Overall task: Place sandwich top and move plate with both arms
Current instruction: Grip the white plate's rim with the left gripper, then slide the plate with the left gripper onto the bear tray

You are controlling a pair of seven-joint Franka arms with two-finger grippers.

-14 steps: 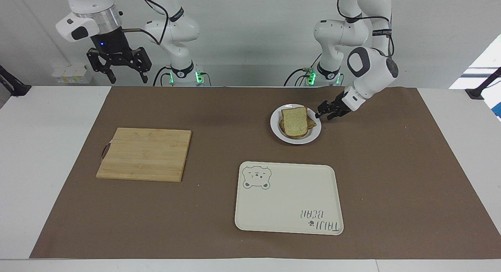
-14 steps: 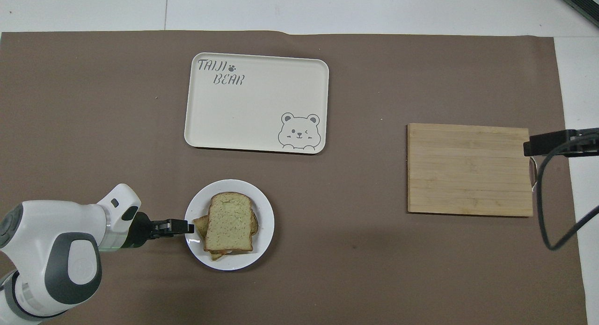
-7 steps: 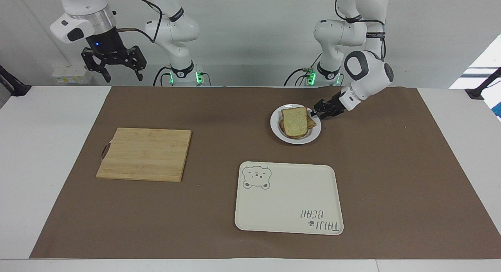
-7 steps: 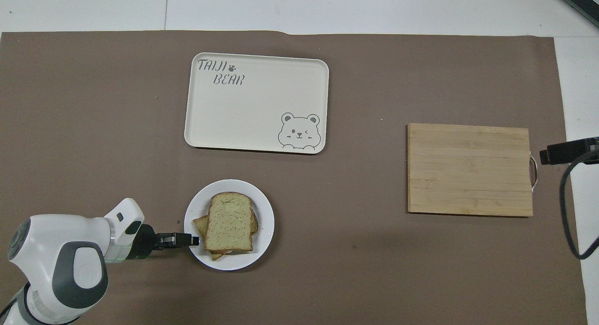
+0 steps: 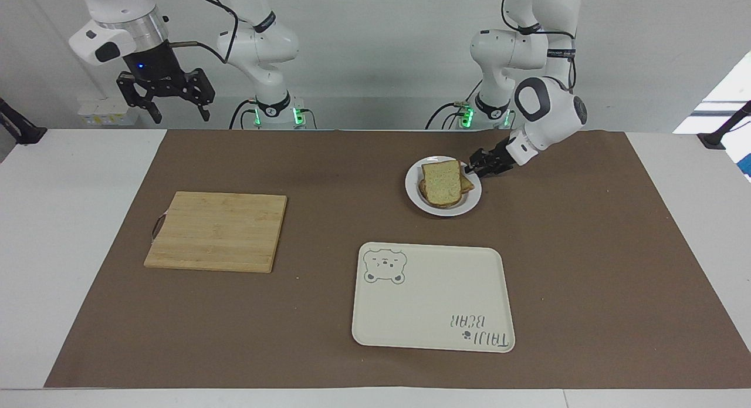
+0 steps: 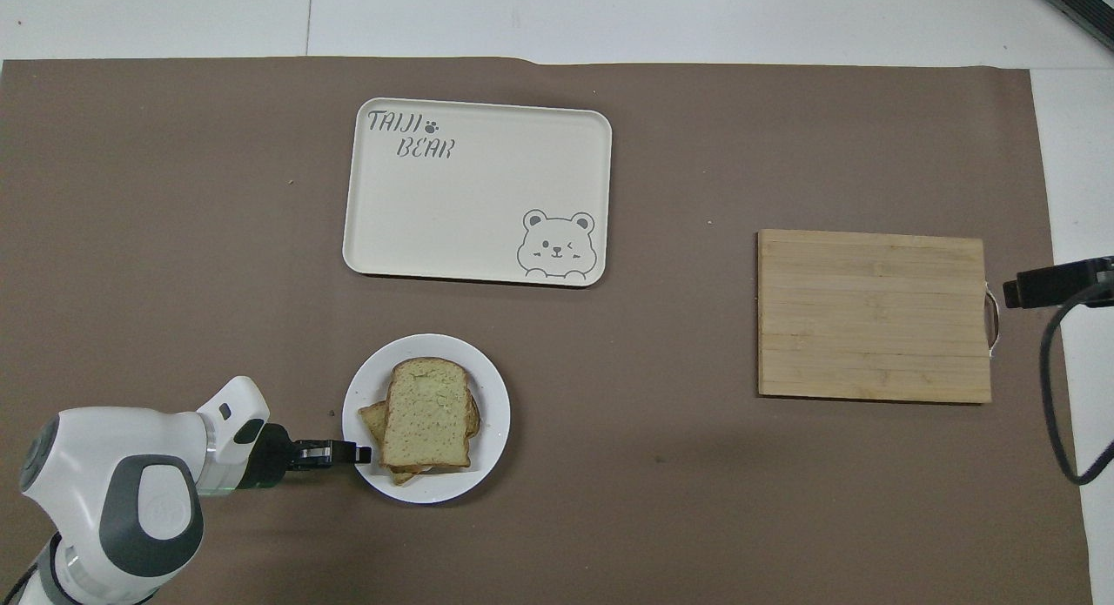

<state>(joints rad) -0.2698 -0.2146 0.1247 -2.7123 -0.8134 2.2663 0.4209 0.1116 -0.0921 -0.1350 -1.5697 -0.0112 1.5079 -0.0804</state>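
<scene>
Our left gripper [image 5: 471,169] sits low at the plate [image 5: 469,204] rim, still closing on it; bread top [image 5: 441,182] already stacked just inside. Right gripper [image 5: 164,100] waits spread, raised well away. Next: carry plate to tray [image 5: 432,296], we judge.

Facing, overhead views: high, opposed, sharing table [image 5: 675,220].
</scene>
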